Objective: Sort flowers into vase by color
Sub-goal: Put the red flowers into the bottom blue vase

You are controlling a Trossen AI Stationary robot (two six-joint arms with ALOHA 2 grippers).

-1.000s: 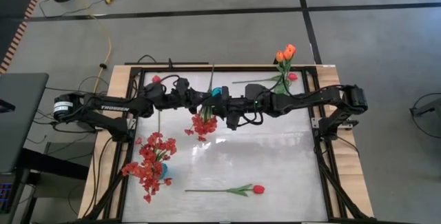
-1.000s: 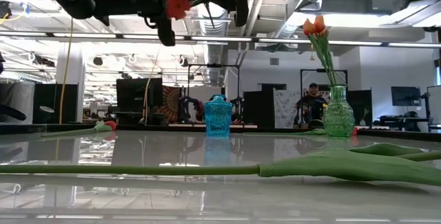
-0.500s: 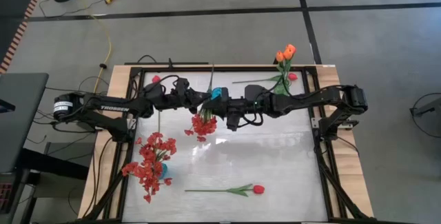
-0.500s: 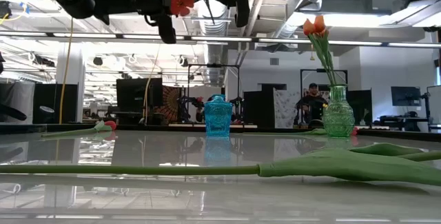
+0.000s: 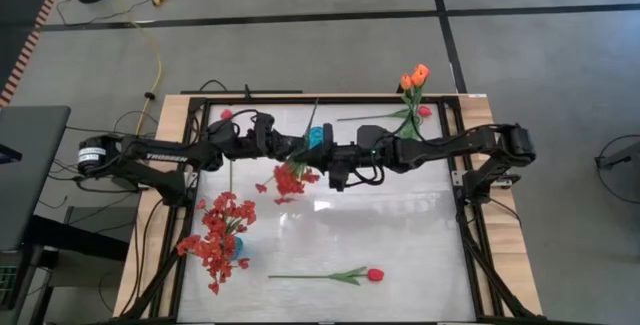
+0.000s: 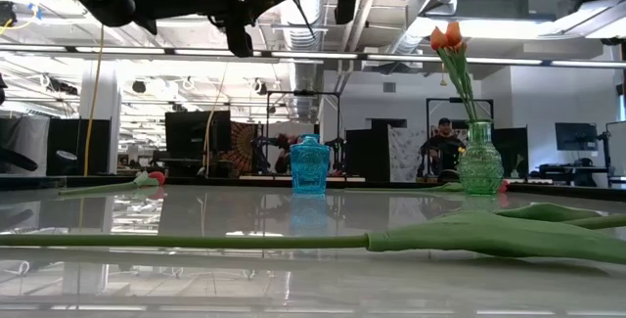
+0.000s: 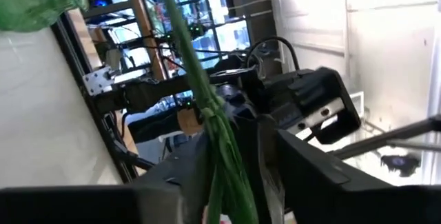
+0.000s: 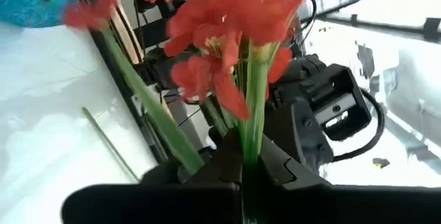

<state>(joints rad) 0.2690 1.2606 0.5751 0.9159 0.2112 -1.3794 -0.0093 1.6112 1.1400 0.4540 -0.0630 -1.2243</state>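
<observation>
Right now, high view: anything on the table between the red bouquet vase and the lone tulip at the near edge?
No. Between the red spray bouquet and the lone tulip the table is bare in the high view.

A red blossom spray (image 5: pixel 288 178) is held aloft near the bench's centre, another spray (image 5: pixel 217 227) stands at 8 o'clock, a red-pink tulip (image 5: pixel 345 276) lies at 6, and orange tulips (image 5: pixel 413 77) stand upright at 1.
</observation>
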